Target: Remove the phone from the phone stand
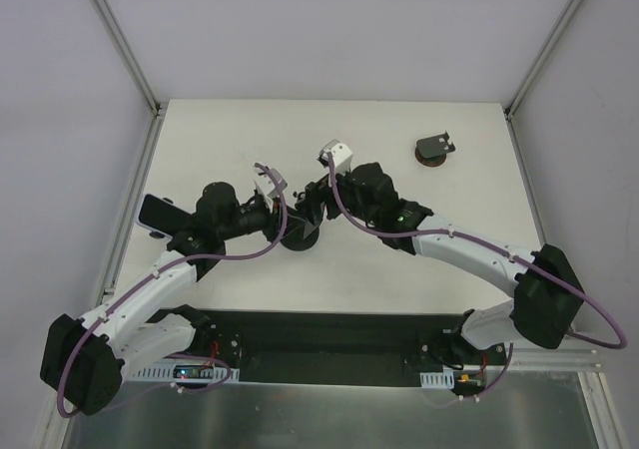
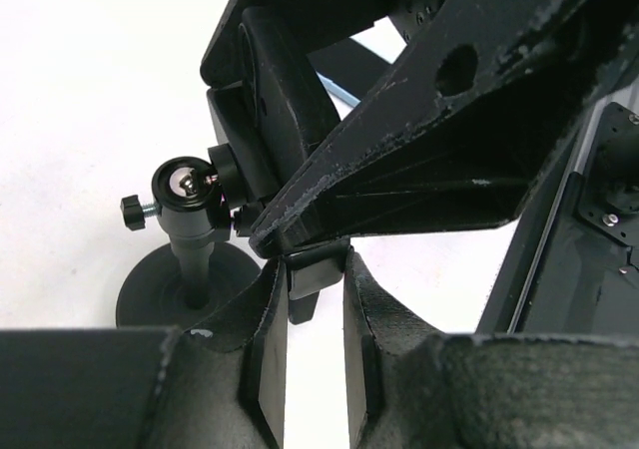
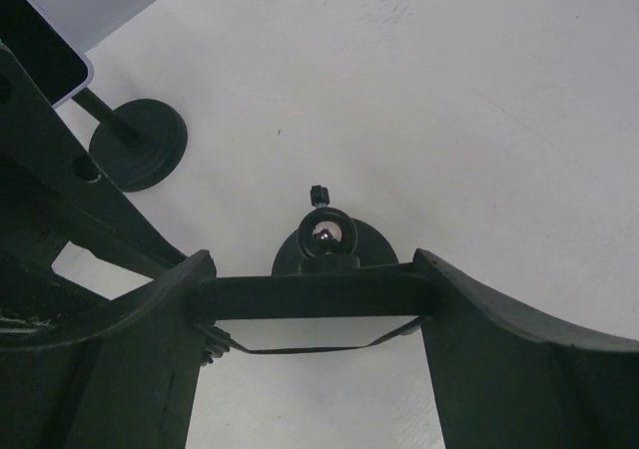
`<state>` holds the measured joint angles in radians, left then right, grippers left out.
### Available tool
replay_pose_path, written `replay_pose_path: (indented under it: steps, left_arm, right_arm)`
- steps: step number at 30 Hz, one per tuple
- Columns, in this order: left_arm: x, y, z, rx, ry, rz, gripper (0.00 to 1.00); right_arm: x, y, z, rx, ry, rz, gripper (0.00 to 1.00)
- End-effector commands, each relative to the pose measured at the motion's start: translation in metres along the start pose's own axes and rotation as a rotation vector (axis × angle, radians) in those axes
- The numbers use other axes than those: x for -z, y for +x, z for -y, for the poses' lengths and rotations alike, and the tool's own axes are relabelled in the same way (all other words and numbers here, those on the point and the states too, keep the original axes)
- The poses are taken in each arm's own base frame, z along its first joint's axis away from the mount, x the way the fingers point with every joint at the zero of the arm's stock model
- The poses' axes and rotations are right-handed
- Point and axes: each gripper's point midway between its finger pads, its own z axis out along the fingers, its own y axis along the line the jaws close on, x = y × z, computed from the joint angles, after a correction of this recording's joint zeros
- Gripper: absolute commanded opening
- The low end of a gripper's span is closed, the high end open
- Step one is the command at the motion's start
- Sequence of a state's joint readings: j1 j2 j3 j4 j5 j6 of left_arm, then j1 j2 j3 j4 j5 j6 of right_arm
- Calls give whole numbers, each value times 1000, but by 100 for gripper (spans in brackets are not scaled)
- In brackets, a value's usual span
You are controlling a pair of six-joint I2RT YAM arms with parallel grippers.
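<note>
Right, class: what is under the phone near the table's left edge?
Under the phone, the right wrist view shows a thin stem and a round black base. From above, the phone covers most of both; where stem meets phone is hidden.

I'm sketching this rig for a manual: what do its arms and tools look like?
The left arm and right arm have white links, bulky black joints and a looping mauve cable each. The left tool and right tool are matte black with scuffed grey edges.
</note>
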<state>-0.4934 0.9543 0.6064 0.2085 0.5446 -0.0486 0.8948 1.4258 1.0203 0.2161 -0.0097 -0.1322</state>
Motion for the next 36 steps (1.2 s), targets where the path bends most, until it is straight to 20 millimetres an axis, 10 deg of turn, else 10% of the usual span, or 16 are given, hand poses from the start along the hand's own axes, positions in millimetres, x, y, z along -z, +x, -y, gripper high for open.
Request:
replay_pose_path:
  steps: [1, 10, 14, 20, 36]
  left_arm:
    - [3, -17, -6, -41, -19, 37, 0]
    - [4, -17, -9, -38, -46, 39, 0]
    - [8, -25, -3, -32, -78, 84, 52]
    - [14, -31, 2, 8, -163, 171, 91]
    - [-13, -32, -13, -21, -235, 264, 91]
  right_arm:
    - [27, -37, 28, 60, 36, 93, 1]
    - [28, -34, 24, 16, 2, 81, 1]
    - [27, -37, 26, -35, 78, 97, 1]
    - [22, -31, 20, -110, 153, 82, 1]
    - [25, -31, 2, -136, 203, 58, 1]
